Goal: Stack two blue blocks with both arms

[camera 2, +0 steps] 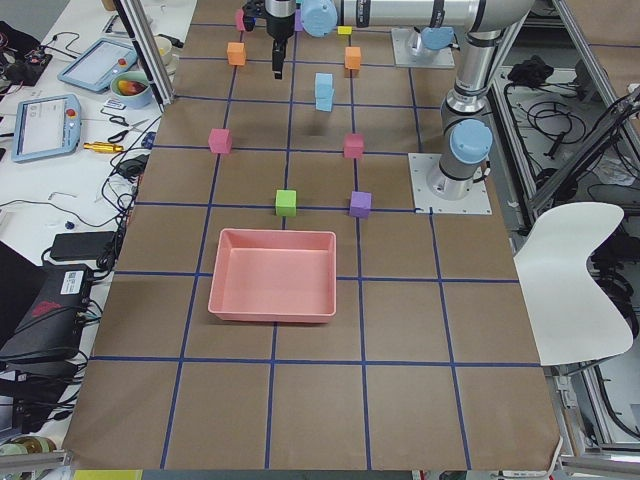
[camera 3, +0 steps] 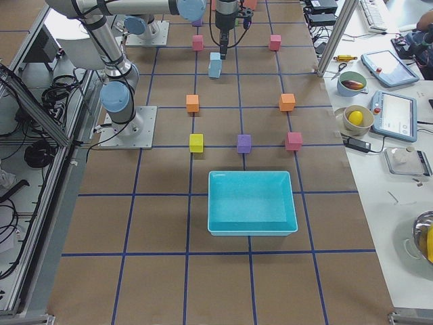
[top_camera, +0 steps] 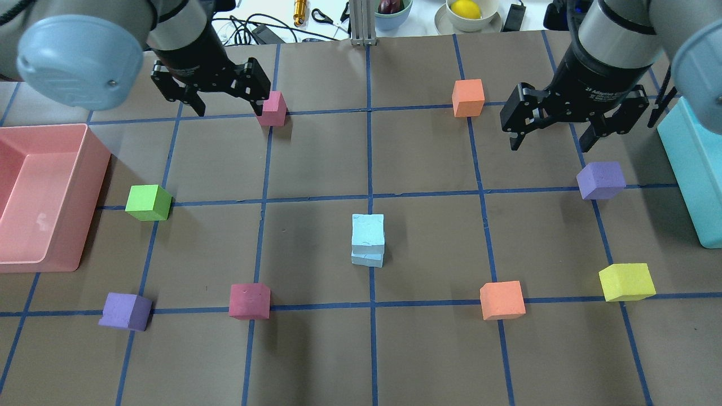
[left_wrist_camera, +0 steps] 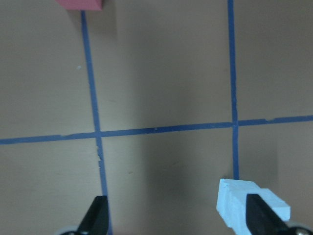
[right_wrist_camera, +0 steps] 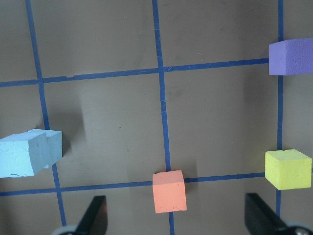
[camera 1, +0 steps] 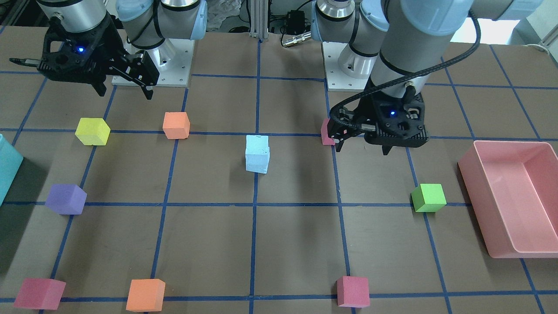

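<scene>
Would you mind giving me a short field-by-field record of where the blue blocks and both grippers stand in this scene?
Blue blocks: stacked one atop the other, upper slightly offset, near the middle of the table
Left gripper: open, empty, above the table by a pink cube
Right gripper: open, empty, near an orange cube and a purple cube
Task state: stack appears built, neither gripper touching it

Upper block on lower block, table centre
</scene>
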You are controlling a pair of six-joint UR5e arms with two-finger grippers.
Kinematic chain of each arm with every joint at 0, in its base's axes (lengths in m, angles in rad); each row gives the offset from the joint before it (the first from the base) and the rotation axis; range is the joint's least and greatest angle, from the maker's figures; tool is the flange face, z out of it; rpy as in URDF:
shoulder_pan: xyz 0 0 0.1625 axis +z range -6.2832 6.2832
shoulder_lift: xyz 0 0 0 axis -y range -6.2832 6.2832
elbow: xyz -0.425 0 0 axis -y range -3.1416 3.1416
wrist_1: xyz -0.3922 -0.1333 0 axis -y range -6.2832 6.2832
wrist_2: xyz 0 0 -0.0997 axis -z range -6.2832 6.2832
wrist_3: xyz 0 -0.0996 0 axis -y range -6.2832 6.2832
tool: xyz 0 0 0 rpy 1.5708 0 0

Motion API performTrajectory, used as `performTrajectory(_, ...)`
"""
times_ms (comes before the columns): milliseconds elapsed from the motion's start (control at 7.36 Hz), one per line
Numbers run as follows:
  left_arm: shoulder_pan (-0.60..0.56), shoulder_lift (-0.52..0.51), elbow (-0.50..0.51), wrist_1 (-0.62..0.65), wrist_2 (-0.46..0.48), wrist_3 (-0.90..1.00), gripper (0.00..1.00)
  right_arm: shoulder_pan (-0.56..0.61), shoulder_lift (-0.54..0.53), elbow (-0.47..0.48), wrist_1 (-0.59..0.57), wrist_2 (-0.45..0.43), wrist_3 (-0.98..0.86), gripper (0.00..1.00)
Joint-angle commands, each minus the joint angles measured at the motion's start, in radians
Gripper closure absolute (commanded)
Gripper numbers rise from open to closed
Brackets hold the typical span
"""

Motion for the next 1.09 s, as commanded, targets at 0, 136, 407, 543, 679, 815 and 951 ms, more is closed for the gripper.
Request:
performTrajectory(0,0.044,0.038,-0.006,-0.057,0.029,0.027,0.0,0.0,0.003,0.0,-0.001,-0.001,-0.001,0.0)
performTrajectory(136,0.059,0.048,-0.003,-0.077,0.026,0.028,0.0,0.0,0.003,0.0,-0.001,-0.001,0.0,0.0)
performTrajectory(407,0.056,0.06,0.003,-0.079,0.018,0.028,0.0,0.0,0.003,-0.002,-0.015,0.0,0.0,0.0)
performTrajectory(543,0.058,0.066,-0.003,-0.082,0.021,0.031,0.0,-0.003,0.004,-0.002,-0.015,0.0,0.0,0.0)
performTrajectory(679,0.064,0.069,0.0,-0.084,0.021,0.043,0.0,-0.002,0.003,-0.002,-0.017,0.0,0.0,0.0)
performTrajectory(815,0.056,0.069,-0.002,-0.085,0.021,0.043,0.0,-0.003,0.004,-0.002,-0.015,0.002,0.002,0.0)
performTrajectory(951,0.056,0.072,-0.003,-0.091,0.022,0.043,0.0,0.0,0.003,-0.002,-0.017,0.009,0.0,0.0)
